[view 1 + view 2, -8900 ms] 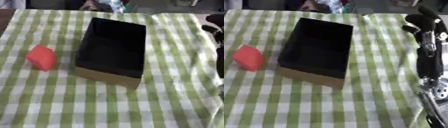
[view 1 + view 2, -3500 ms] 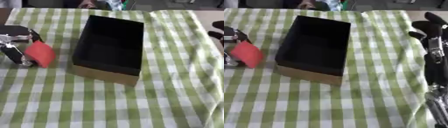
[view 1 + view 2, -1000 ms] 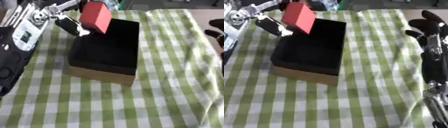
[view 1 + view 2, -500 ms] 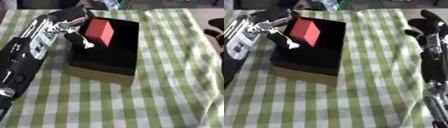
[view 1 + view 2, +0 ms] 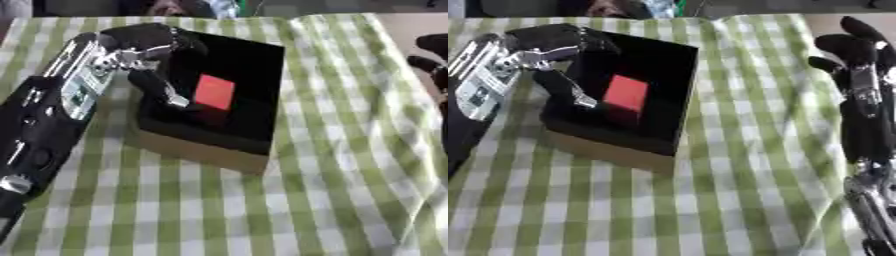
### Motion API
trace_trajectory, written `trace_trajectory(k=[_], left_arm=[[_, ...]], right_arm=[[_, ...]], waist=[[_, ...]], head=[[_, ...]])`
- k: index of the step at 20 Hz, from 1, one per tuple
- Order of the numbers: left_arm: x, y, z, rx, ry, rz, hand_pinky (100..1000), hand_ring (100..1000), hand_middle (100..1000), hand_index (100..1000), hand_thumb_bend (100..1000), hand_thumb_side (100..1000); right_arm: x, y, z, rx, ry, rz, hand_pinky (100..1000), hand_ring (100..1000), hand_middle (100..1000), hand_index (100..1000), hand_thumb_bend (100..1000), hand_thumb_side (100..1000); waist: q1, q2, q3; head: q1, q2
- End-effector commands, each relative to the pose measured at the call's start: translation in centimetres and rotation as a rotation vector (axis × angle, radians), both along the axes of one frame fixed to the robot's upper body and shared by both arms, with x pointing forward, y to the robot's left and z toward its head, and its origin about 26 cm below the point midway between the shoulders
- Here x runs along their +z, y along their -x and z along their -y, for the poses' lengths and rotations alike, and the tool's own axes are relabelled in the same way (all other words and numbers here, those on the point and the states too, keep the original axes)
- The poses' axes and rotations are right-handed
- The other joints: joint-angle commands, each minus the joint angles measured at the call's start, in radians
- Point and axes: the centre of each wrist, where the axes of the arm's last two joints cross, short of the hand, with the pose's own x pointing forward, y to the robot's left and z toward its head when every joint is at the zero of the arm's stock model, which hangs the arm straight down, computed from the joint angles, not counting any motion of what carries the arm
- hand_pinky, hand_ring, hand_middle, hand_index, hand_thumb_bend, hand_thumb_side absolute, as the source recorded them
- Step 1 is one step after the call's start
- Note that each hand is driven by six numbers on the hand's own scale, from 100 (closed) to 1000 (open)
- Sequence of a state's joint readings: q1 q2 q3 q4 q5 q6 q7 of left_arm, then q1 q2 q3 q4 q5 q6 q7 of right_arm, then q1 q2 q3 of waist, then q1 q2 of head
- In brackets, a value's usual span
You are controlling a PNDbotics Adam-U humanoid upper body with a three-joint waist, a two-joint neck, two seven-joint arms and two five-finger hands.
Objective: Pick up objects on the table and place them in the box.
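On the checked cloth [image 5: 350, 150], left robot hand [image 5: 144, 47] spread, red block [image 5: 213, 92] inside box [image 5: 201, 150].

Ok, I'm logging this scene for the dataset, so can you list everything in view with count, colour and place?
box: one, black inside with tan outer walls, middle of the table, open top.
block: one, red, inside the box, apart from the fingers.
tablecloth: one, green and white check, covering the table.
left hand: one, black and silver, over the box's left rim, fingers open and reaching into the box.
right hand: one, black, at the right edge, idle, fingers bent and pointing left.
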State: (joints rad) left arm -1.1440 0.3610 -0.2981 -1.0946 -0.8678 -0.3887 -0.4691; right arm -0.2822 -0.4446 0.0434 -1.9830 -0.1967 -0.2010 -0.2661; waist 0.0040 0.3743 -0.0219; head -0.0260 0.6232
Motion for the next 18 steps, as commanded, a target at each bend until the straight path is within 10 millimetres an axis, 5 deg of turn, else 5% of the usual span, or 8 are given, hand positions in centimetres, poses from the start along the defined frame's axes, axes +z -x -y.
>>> trace_trajectory(k=[1, 5, 9, 12, 14, 18], left_arm=[[2.1, 0.5, -0.6, 0.017, 0.040, 0.103, 703, 839, 845, 945, 821, 717], [2.8, 0.9, -0.9, 0.031, 0.107, 0.170, 694, 819, 821, 919, 738, 734], [4.3, 2.0, -1.7, 0.056, 0.218, 0.248, 677, 766, 773, 872, 465, 751], [5.7, 3.2, -2.5, 0.069, 0.332, 0.287, 670, 751, 764, 862, 415, 763], [6.9, 4.2, -3.4, 0.095, 0.406, 0.328, 645, 685, 712, 815, 314, 698], [8.4, 7.0, -4.9, 0.111, 0.569, 0.422, 618, 608, 650, 766, 250, 641]], right_arm=[[0.9, 0.2, 0.1, 0.007, 0.003, 0.025, 768, 824, 686, 870, 100, 698], [0.8, 0.2, 0.1, 0.007, 0.004, 0.021, 768, 824, 686, 870, 100, 698], [0.8, 0.2, 0.2, 0.003, 0.003, 0.021, 768, 824, 686, 870, 100, 699], [0.7, 0.3, 0.3, -0.003, 0.003, 0.022, 768, 824, 686, 870, 100, 699], [0.7, 0.3, 0.4, -0.007, 0.002, 0.023, 768, 824, 687, 870, 100, 700], [0.7, 0.3, 0.6, -0.017, 0.001, 0.031, 767, 823, 687, 869, 100, 702]], waist=[[0.013, -0.032, -0.002], [0.013, -0.033, 0.000], [0.012, -0.035, 0.003], [0.011, -0.036, 0.007], [0.010, -0.037, 0.011], [0.005, -0.038, 0.021]], head=[[-0.003, 0.008], [-0.004, 0.007], [-0.009, 0.006], [-0.015, 0.006], [-0.020, 0.005], [-0.031, 0.005]])
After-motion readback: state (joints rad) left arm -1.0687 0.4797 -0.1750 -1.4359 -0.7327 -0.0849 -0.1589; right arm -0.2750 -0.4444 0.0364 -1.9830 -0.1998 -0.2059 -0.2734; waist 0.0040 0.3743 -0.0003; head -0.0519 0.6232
